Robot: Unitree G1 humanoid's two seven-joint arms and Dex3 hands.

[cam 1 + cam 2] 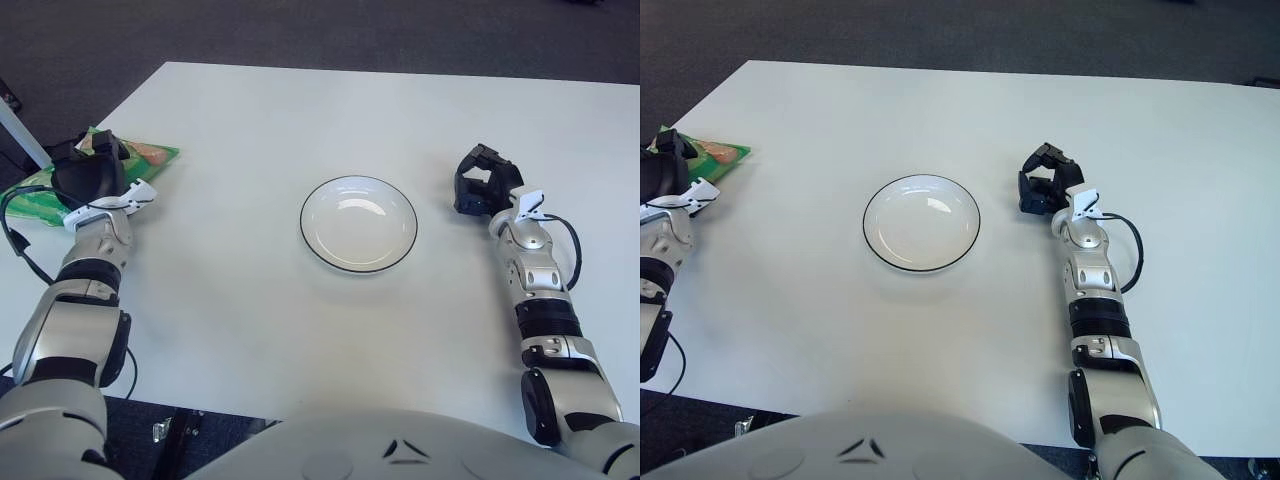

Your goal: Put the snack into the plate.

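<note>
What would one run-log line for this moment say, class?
left hand: on green snack bag, table's left edge | grasp: unclear | right hand: idle right of plate | plate: empty

Office or lab: plain white table (300,320) on dark carpet (300,30)

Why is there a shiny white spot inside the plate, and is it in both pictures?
In the left eye view, the plate shows a pale glare patch near its upper inside, light bouncing off the glossy surface; in the right eye view the same glint sits toward the upper right. The white table looks evenly lit, with only faint shadows under the left hand and right hand.
</note>
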